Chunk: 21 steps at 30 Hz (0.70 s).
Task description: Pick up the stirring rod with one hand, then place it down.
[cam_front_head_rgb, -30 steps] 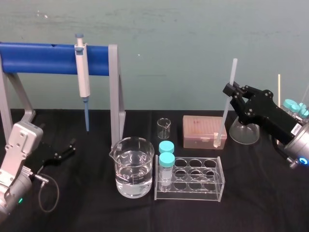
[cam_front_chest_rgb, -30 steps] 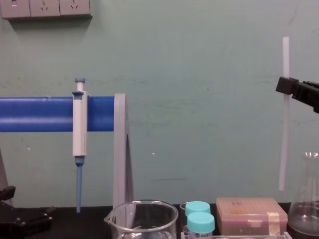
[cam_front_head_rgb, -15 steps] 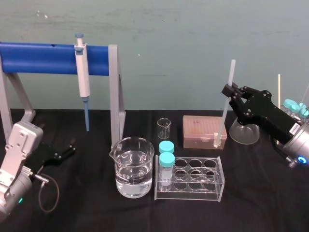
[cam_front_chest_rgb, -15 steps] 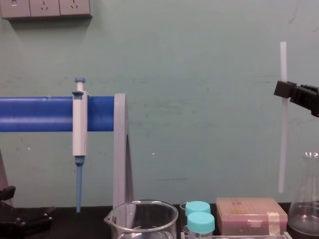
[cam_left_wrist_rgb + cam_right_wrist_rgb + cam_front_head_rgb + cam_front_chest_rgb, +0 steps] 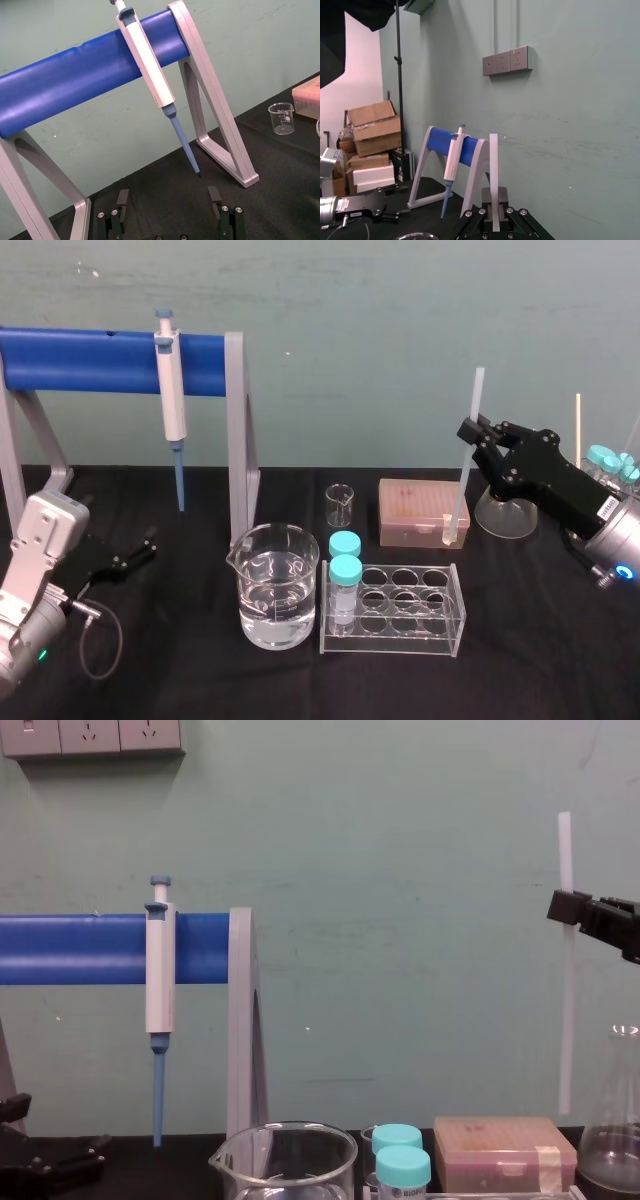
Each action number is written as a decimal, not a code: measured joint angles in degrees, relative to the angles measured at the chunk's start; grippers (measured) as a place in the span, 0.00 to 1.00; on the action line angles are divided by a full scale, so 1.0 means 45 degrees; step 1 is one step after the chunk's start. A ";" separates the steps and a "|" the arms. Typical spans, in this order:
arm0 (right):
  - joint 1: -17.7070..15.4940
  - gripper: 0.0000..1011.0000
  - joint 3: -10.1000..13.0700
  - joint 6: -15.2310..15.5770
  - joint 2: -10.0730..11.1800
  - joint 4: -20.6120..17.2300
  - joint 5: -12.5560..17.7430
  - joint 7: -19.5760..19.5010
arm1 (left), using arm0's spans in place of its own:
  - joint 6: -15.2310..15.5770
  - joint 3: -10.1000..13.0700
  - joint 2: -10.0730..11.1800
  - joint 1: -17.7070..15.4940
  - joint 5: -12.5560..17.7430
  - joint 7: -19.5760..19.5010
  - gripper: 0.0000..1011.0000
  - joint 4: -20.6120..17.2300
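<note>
The stirring rod [image 5: 470, 445] is a long translucent-white stick, held nearly upright in the air at the right of the table. My right gripper [image 5: 468, 431] is shut on its upper part. In the chest view the stirring rod [image 5: 566, 1020] hangs with its lower end just above the pink box [image 5: 503, 1152], with the right gripper [image 5: 566, 907] clamped across it. In the right wrist view the stirring rod [image 5: 493, 170] rises between the shut fingers [image 5: 502, 199]. My left gripper [image 5: 168, 200] rests open on the black table at the left, shown too as the left gripper [image 5: 135, 552].
A white-and-blue pipette [image 5: 172, 400] hangs on the blue-barred stand [image 5: 90, 360]. A water-filled beaker [image 5: 272, 585], a clear tube rack [image 5: 395, 608] with two blue-capped tubes, a small beaker [image 5: 340, 505] and a conical flask [image 5: 505, 512] stand mid-table.
The right gripper has come down a little with the stirring rod still upright in it. The left arm has not moved.
</note>
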 joint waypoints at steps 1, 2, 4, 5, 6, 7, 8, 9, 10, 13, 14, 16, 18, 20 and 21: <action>0.0000 0.06 -0.0004 0.0001 0.0003 0.0000 0.0000 0.0008 | 0.0000 0.0000 0.0000 0.0000 0.0000 0.0000 0.99 0.0001; -0.0001 0.06 -0.0012 0.0001 0.0008 0.0000 0.0002 0.0015 | 0.0000 0.0000 0.0000 0.0000 0.0000 0.0000 0.99 0.0000; -0.0003 0.06 -0.0021 0.0001 0.0010 0.0000 0.0003 0.0022 | 0.0000 0.0000 0.0000 0.0000 0.0000 0.0000 0.99 0.0000; -0.0003 0.06 -0.0023 0.0001 0.0011 -0.0001 0.0004 0.0024 | 0.0000 0.0000 0.0000 0.0000 0.0000 0.0000 0.99 0.0001; -0.0005 0.06 -0.0028 0.0001 0.0013 -0.0002 0.0004 0.0027 | 0.0000 0.0000 0.0000 0.0000 0.0000 0.0000 0.99 0.0001; -0.0006 0.06 -0.0030 0.0001 0.0015 -0.0003 0.0005 0.0027 | 0.0000 0.0000 0.0000 0.0001 0.0000 0.0000 0.99 0.0000; -0.0009 0.06 -0.0031 0.0002 0.0018 -0.0007 0.0006 0.0028 | 0.0000 0.0000 0.0000 0.0000 0.0000 0.0000 0.99 0.0001; -0.0014 0.06 -0.0031 0.0001 0.0024 -0.0013 0.0008 0.0030 | 0.0000 0.0000 0.0000 0.0000 0.0000 0.0000 0.99 0.0001; -0.0025 0.06 -0.0033 0.0001 0.0032 -0.0025 0.0011 0.0036 | 0.0000 -0.0001 0.0000 0.0000 0.0000 0.0000 0.99 0.0000; -0.0030 0.06 -0.0048 0.0001 0.0038 -0.0047 0.0011 0.0041 | 0.0000 0.0000 0.0000 0.0000 0.0000 0.0000 0.99 0.0000; -0.0031 0.06 -0.0050 0.0001 0.0039 -0.0050 0.0011 0.0040 | 0.0000 0.0000 0.0000 0.0000 0.0000 0.0000 0.99 0.0000; -0.0032 0.06 -0.0056 0.0001 0.0043 -0.0053 0.0011 0.0043 | 0.0000 0.0000 0.0000 0.0000 0.0000 0.0000 0.99 0.0000; -0.0040 0.06 -0.0059 0.0001 0.0050 -0.0067 0.0013 0.0048 | 0.0000 0.0000 0.0000 0.0000 0.0000 0.0000 0.99 0.0001; -0.0050 0.06 -0.0069 0.0001 0.0058 -0.0090 0.0011 0.0048 | 0.0000 0.0000 0.0000 0.0000 0.0000 0.0000 0.99 0.0000; -0.0053 0.06 -0.0072 0.0000 0.0060 -0.0096 0.0010 0.0048 | 0.0000 0.0000 0.0000 0.0000 0.0000 0.0000 0.99 0.0001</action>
